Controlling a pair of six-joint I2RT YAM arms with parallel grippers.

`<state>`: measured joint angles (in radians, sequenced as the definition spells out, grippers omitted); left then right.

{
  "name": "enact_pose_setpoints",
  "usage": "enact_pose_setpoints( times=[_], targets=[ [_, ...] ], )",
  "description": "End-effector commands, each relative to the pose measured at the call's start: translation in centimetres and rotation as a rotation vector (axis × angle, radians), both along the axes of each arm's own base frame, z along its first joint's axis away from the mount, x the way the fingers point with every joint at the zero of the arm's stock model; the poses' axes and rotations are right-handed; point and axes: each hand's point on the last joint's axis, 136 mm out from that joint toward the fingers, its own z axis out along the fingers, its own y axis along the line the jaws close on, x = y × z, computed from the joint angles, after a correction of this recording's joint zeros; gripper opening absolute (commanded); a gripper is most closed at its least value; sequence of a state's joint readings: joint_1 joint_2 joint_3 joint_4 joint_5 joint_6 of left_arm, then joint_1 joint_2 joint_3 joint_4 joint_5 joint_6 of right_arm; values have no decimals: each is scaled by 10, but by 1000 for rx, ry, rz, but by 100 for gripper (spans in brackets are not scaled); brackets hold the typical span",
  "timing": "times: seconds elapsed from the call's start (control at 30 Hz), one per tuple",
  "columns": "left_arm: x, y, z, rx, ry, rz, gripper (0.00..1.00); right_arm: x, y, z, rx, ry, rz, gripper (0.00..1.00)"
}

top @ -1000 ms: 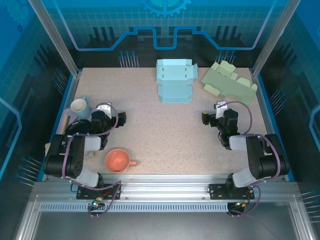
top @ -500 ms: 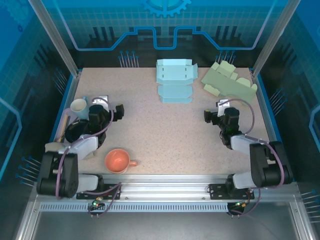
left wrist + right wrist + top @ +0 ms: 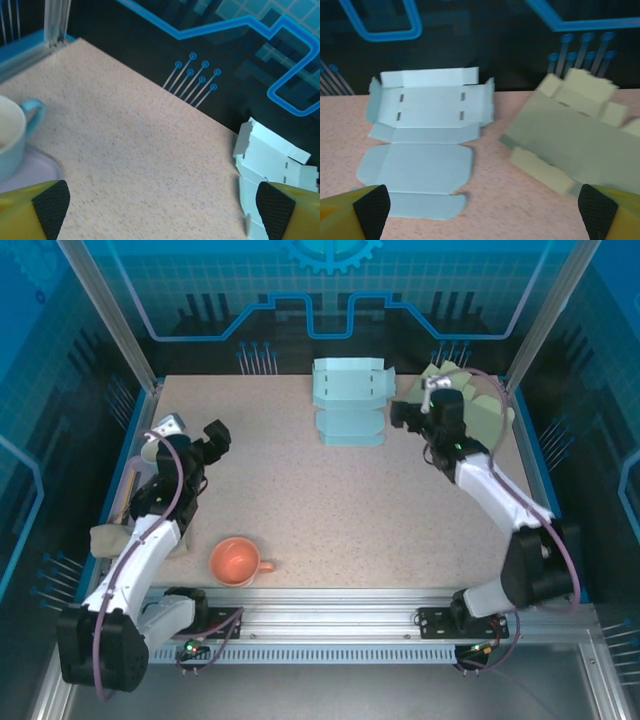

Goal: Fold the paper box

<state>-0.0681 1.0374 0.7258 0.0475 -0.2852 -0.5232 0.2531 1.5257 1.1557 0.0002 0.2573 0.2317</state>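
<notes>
light-blue paper box (image 3: 349, 402), unfolded, flat, far table edge

Orange cup (image 3: 235, 561) nr front; mug (image 3: 7, 140) on tray (image 3: 35, 170).

A speckled beige tabletop (image 3: 300, 510) is lying inside a blue enclosure. A dark back wall (image 3: 200, 290), printed with bright blue circuit lines, is standing along its far edge. Slanted aluminium posts (image 3: 107, 315) are rising from both far corners. The side panels (image 3: 40, 440) are looking dark and opaque. A metal rail (image 3: 330, 615) is running along the near edge.
</notes>
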Motion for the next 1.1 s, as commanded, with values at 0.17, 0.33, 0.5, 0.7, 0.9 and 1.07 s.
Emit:
enact_pose_setpoints(
  times=[0.17, 0.33, 0.5, 0.7, 0.9, 1.07],
  targets=[
    [21, -33, -22, -85, 151, -61, 99, 75, 101, -91, -41, 303, 206, 100],
    [38, -60, -28, -84, 178, -171, 99, 109, 135, -120, -55, 354, 236, 100],
    [49, -83, -36, -80, 189, -248, 99, 122, 149, -163, -52, 443, 245, 100],
    [57, -100, -45, -75, 200, -297, 99, 119, 149, -195, -40, 511, 216, 100],
    [68, -115, -62, -89, 234, -335, 99, 110, 143, -210, -34, 590, 183, 100],
    [75, -127, -73, -88, 264, -360, 99, 98, 142, -217, -31, 631, 186, 100]
  ],
)
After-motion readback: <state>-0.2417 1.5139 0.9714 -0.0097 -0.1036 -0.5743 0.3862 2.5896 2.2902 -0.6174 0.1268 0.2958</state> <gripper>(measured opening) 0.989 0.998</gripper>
